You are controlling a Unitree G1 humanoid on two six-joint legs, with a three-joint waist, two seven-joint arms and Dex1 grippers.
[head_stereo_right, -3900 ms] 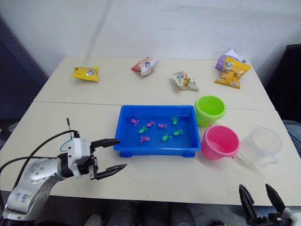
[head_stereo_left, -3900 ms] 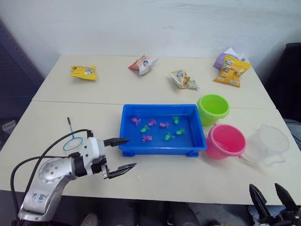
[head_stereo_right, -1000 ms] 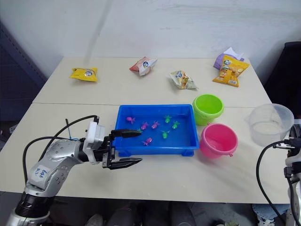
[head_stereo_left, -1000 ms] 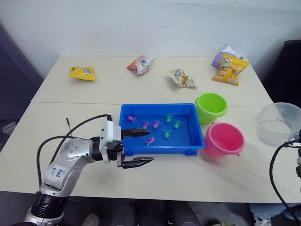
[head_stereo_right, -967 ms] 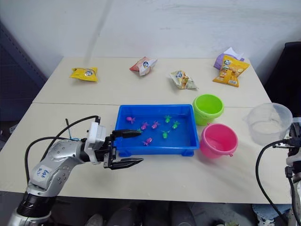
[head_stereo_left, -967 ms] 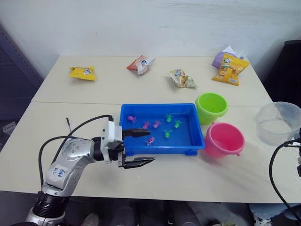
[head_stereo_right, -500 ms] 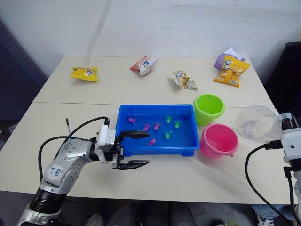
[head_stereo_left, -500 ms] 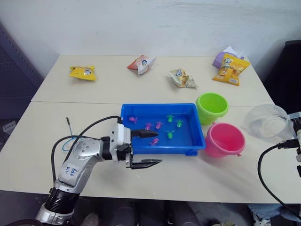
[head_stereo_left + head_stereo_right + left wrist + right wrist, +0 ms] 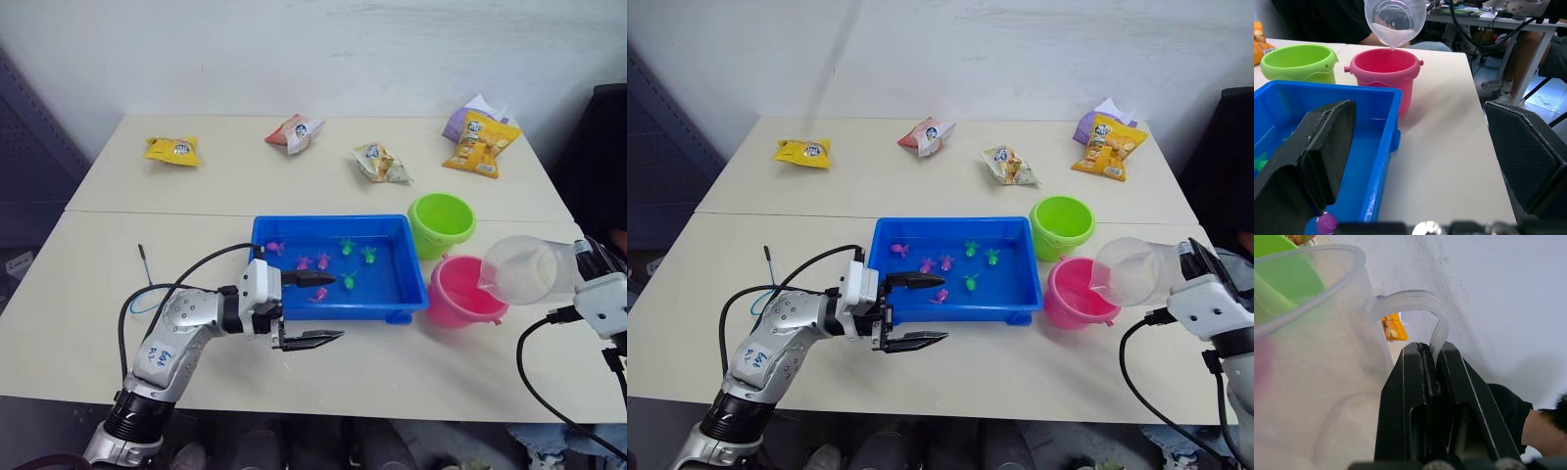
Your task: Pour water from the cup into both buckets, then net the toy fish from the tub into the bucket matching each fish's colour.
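Right gripper (image 9: 1431, 363) is clamped on the side handle of the large clear see-through plastic jug (image 9: 1136, 271), fingers pinched tight around the loop. Jug has gone from upright and well off to the right a second ago to tipped on its side, mouth toward the left, spout now over the rim of the bright pink round plastic pail (image 9: 1079, 292). Left wrist view shows the water pooled at the low lip directly above the pink pail; I can't make out a clear stream, so pour is starting or about to.

Meaning: first of two pours is under way. Lime green round pail (image 9: 1063, 226) sits just behind the pink one, next to the far right corner of the shallow bright blue rectangular tub (image 9: 1009, 302); I can't tell if it has water yet.

Left gripper (image 9: 911, 310) has moved in from the table's near left and now hovers wide open at the tub's near left rim, holding nothing. Tiny magenta and green plastic fish (image 9: 946, 261) all in the tub. Small blue-rimmed net (image 9: 147, 294) lies on the table behind the left arm, partly hidden.
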